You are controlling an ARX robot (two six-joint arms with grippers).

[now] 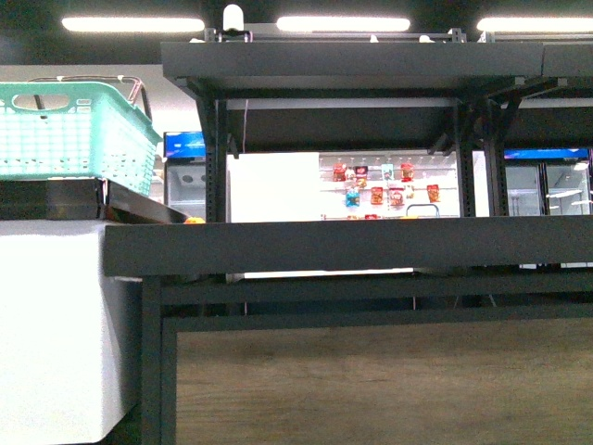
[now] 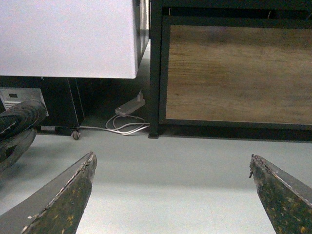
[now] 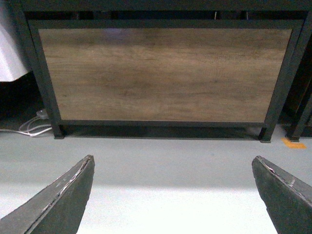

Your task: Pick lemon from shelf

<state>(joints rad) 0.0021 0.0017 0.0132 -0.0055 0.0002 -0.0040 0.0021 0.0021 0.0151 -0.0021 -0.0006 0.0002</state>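
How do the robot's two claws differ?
The left gripper has worn, yellow-speckled fingers; the right gripper has cleaner grey ones. The left faces a post of the shelf beside a white cable; the right faces the wood panel squarely. Both are open, empty, above grey floor.

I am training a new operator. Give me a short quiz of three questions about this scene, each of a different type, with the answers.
1. True or false: the left gripper is shut.
2. What stands at the upper left in the front view? A) a red bucket B) a turquoise basket C) a cardboard box
3. Fill in: the right gripper faces a ___ panel at the bottom of the shelf.
Key: 1 false, its jaws stand wide apart; 2 B; 3 wooden.
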